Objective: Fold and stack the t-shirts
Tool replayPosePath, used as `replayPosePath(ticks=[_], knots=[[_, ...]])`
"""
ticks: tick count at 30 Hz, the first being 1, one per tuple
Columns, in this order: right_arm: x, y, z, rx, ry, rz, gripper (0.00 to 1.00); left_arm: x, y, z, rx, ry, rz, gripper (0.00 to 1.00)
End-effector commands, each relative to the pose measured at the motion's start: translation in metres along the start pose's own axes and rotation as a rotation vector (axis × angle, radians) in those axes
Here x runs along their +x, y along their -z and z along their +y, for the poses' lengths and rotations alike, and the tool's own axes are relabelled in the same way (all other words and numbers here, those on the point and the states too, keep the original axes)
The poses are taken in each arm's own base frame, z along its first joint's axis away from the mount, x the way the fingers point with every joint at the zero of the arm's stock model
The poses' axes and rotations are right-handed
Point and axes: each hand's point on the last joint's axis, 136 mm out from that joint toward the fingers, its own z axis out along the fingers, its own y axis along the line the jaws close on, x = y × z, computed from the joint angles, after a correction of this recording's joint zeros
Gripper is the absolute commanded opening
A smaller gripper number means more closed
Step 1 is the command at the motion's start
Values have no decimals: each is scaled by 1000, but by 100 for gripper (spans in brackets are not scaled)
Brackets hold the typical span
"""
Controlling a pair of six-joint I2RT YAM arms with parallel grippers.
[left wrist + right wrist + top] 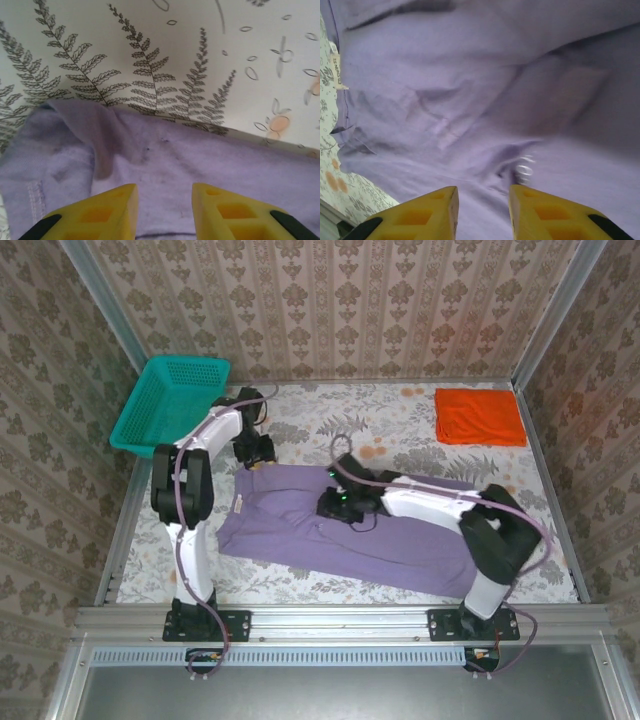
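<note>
- Well, far to the left on the tabletop [320, 415] sits a teal basket [170, 400]. It is not part of this job.
- Next comes the left hand [165, 192], low over the far left corner of the purple t-shirt [400, 540]. Its two yellow fingers [100, 212] are a little way apart, and no cloth is between them.
- The purple t-shirt lies spread out in the middle of the tabletop, not folded yet. A small bit of its corner by the left hand is turned over.
- I think the step now is to grab the shirt for the first fold. The left hand should go down right at the edge and pinch the cloth there, not further in.
- The right hand [483, 195] is over the middle of the shirt. Its fingers are a little apart too, and it holds nothing.
- It should pinch in line with the left hand, so the fold comes out straight. Both hands should lift together and slowly, so the cloth does not bunch.
- Far to the right, the orange t-shirt [479, 417] lies folded in the far corner, well apart from the purple one.
</note>
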Motion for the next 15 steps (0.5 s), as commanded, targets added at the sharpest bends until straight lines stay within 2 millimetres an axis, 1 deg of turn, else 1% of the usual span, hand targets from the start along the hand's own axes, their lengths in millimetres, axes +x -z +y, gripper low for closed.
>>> replayPosePath(ticks=[1, 5, 10, 15], knots=[[-2, -11, 18, 44, -29, -13, 32, -1, -18, 16, -42, 78, 28, 32], [-5, -26, 23, 73, -95, -10, 28, 0, -27, 23, -47, 128, 39, 31], [2, -37, 13, 141, -154, 34, 27, -1, -31, 28, -49, 148, 34, 30], [6, -45, 10, 164, -175, 55, 29, -2, -32, 28, -48, 152, 39, 29]])
